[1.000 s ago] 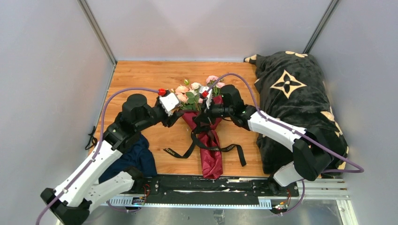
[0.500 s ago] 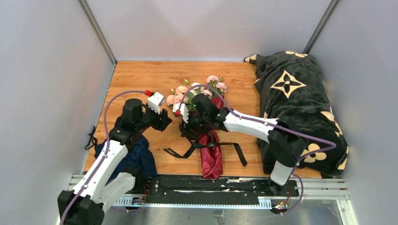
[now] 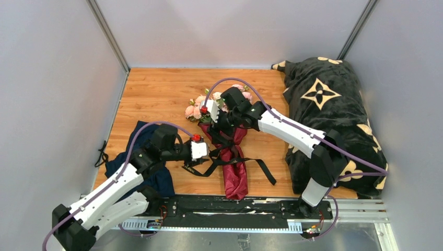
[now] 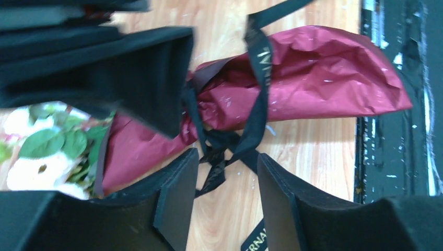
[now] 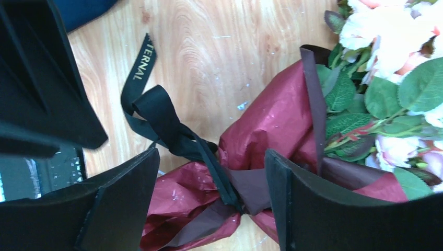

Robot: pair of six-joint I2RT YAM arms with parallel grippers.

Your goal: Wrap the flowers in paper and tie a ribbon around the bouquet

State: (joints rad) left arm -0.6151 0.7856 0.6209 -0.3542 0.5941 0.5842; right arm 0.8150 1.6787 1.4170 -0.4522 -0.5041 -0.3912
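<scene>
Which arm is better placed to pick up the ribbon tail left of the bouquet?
Left. The left gripper is open beside that ribbon tail, with ribbon showing between its fingers. The right gripper, also open, hangs over the bouquet's tied waist, farther off.

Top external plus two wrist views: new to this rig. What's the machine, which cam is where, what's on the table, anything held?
Two robot arms, bolted at the near edge of the table, each end in a two-finger gripper. The wide picture is from a fixed camera above and behind them: left arm on the left, right arm on the right. The other two come from cameras on the wrists, each with its own fingers in view. On the table lies a bouquet: pink roses in burgundy paper, a black ribbon tied round its middle. A navy cloth lies near the left arm, a black flowered blanket on the right. The left gripper and right gripper are both open by the bouquet; nothing is held.
</scene>
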